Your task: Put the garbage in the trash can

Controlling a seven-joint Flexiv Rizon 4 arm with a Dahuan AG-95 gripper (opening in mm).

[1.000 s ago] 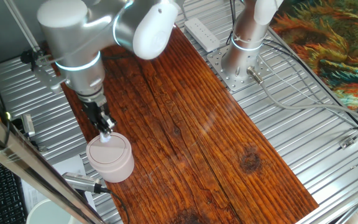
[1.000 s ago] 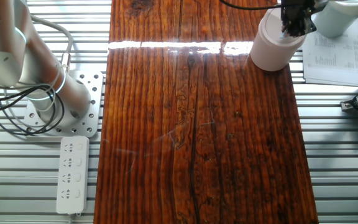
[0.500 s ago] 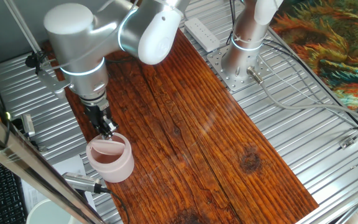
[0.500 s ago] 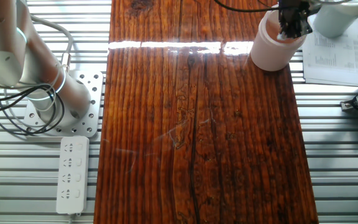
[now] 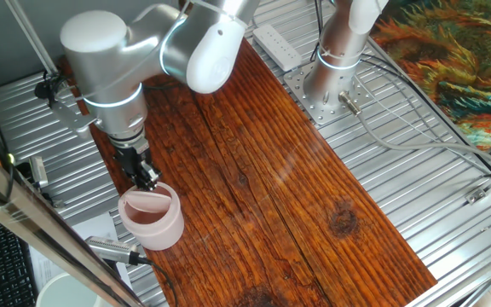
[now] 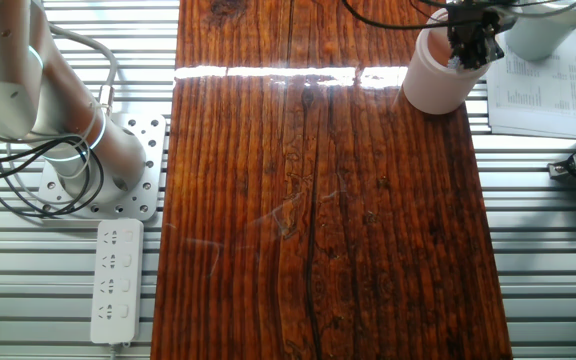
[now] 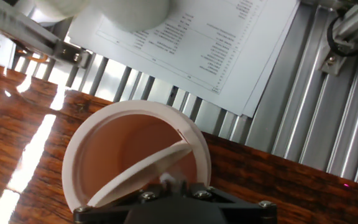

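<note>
The pale pink trash can point(image 5: 152, 220) stands at the wooden board's near-left edge; it also shows in the other fixed view point(image 6: 436, 78) and from above in the hand view point(image 7: 135, 155). Its swing lid point(image 7: 143, 168) is tilted inward, so the opening shows. My gripper point(image 5: 147, 180) hangs over the can's rim, its tip in the opening point(image 6: 468, 48). In the hand view the jaws are mostly hidden by the hand body. One small white wad of garbage point(image 7: 169, 182) sits right at the fingertips, and the jaws look shut on it. A second wad is not in view.
A plain white round container point(image 7: 129, 11) stands on a printed paper sheet point(image 7: 229, 43) just beyond the can. A white power strip point(image 6: 116, 278) and the arm's base point(image 6: 88, 160) sit on the slatted metal table. A metal tool point(image 5: 113, 249) lies beside the can.
A second ago the lid lay level with the wad at the gripper tip on top. The lid has since tipped inward and the gripper tip sits in the opening.
</note>
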